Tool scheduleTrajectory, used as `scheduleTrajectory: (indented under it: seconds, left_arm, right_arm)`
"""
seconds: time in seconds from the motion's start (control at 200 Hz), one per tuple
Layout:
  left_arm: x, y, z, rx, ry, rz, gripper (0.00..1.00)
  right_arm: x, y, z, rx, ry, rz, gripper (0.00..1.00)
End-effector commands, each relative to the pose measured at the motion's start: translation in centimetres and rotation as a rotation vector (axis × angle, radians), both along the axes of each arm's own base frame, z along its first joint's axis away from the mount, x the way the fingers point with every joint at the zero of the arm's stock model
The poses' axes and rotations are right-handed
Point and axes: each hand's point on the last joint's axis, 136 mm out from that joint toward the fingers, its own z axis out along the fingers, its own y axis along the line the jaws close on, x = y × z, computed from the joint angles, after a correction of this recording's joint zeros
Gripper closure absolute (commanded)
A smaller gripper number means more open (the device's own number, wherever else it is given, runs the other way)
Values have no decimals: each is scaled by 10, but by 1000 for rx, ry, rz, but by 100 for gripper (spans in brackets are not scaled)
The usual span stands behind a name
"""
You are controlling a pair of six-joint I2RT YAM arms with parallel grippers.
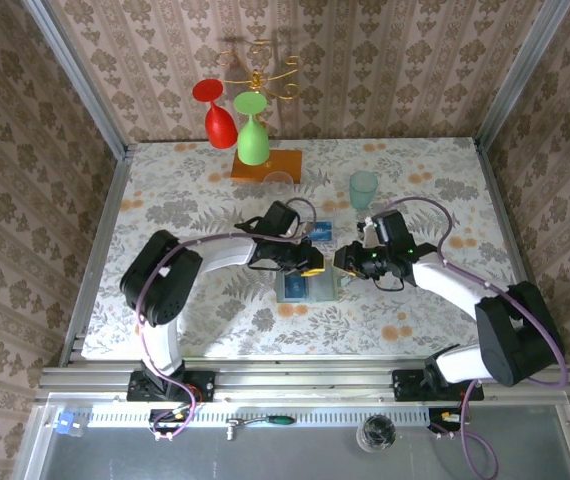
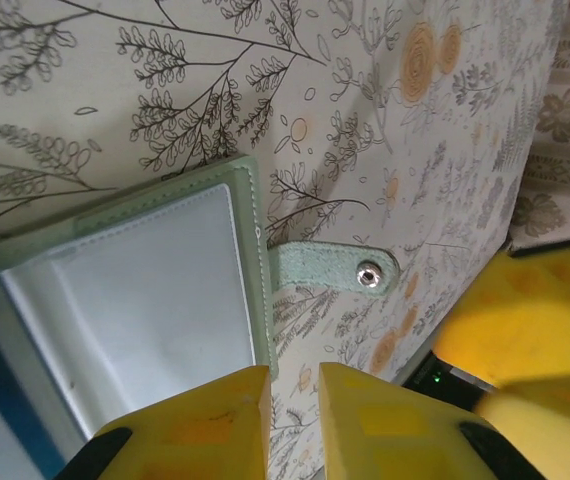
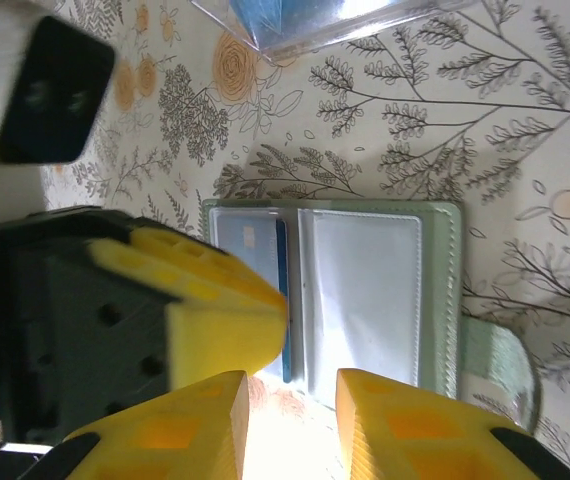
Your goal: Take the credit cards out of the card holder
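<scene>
Barely parted, empty: left pincer [image 2: 295,405], right pincer [image 3: 293,415] at card holder [image 3: 440,290]; blue card [image 3: 280,270] pocketed.

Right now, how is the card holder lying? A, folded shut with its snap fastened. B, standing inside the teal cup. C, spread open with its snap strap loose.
C: the card holder lies spread open with both inner panels showing, and its snap strap sticks out unfastened beside it.
</scene>
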Motion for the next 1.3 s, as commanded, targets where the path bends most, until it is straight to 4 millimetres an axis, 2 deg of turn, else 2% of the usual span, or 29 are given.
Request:
scheduleTrajectory:
  seconds: [0.0, 0.2, 0.505, 0.65, 0.78, 0.925, 0.955, 1.085, 1.295]
  left_arm:
    - [-3, -11, -2, 5, 25, -29, 80]
    - [-4, -20, 5, 11, 12, -57, 80]
    - [-10, -7, 18, 10, -45, -36, 80]
    - [-11, 9, 18, 22, -88, 11, 80]
    - [-12, 26, 18, 16, -117, 52, 80]
    - [-16, 51, 8, 29, -145, 83, 80]
    - [-17, 55, 8, 28, -157, 89, 80]
    - [-19, 74, 8, 27, -194, 125, 80]
    - [-12, 86, 8, 13, -224, 163, 79]
  right_arm:
    - [-12, -17, -5, -59, 2, -4, 71]
    - [-19, -25, -1, -71, -18, -4, 70]
    - [-21, -15, 6, -12, -27, 14, 69]
    - [-19, -6, 6, 3, -19, 34, 70]
    - [-16, 10, 5, 12, -10, 73, 70]
    - [-14, 30, 8, 2, -24, 126, 70]
    - [-14, 34, 1, -9, -4, 137, 70]
    - [-14, 47, -2, -14, 13, 157, 70]
    - [-12, 58, -1, -25, 31, 177, 70]
